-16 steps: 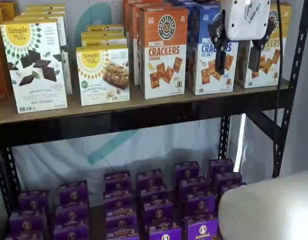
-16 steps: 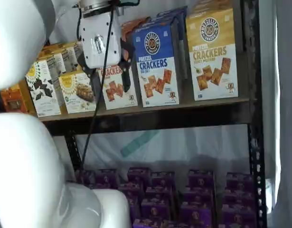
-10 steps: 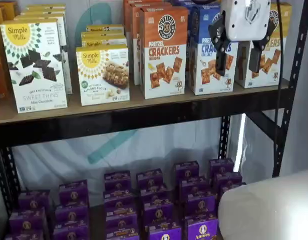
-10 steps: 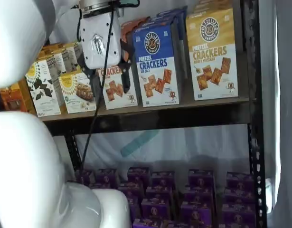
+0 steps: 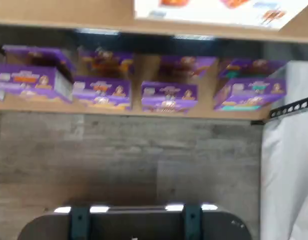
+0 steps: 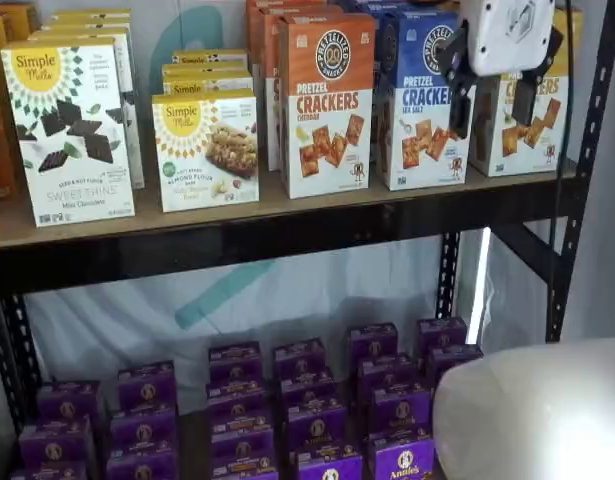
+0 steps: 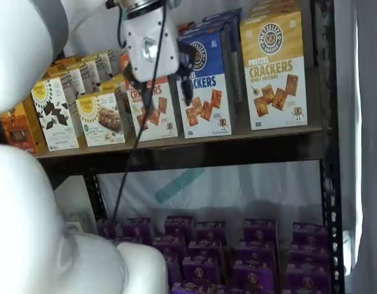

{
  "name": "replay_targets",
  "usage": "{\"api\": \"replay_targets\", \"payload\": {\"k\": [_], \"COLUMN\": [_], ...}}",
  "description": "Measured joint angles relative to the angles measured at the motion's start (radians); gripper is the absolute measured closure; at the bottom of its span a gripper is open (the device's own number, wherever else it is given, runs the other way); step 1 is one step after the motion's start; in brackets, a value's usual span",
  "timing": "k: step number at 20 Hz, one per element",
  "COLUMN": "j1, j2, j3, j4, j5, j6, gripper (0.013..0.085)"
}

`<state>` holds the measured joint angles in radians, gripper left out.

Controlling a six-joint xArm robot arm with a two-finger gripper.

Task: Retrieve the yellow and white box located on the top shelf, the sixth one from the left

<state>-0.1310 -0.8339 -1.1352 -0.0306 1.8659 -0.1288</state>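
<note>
My jaws [image 6: 492, 98] are wide open with nothing in them. I hang in front of the long dark brown top shelf [image 6: 287, 225] so I can reach straight in. The tall yellow and white cracker box [image 7: 275, 72] stands upright at the right end of that shelf, near the front edge, just beside the blue cracker box [image 7: 206, 79]. I think I must slide over to it. The lower shelf [image 5: 143, 112] holds rows of small purple boxes [image 6: 312, 415], packed close together.

Purple boxes [image 6: 312, 405] fill the lower level; wrist view blurry, lettering probably unreadable.
</note>
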Motion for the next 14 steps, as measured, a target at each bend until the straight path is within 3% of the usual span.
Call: {"api": "replay_targets", "payload": {"k": [6, 14], "j1": [-0.197, -0.357], "j2": [0.067, 0.179], "j3": [-0.041, -0.133], "j4": [0.041, 0.082], "j5": [-0.108, -0.172], "j6": [-0.181, -0.33], "gripper": [0.013, 0.013]}}
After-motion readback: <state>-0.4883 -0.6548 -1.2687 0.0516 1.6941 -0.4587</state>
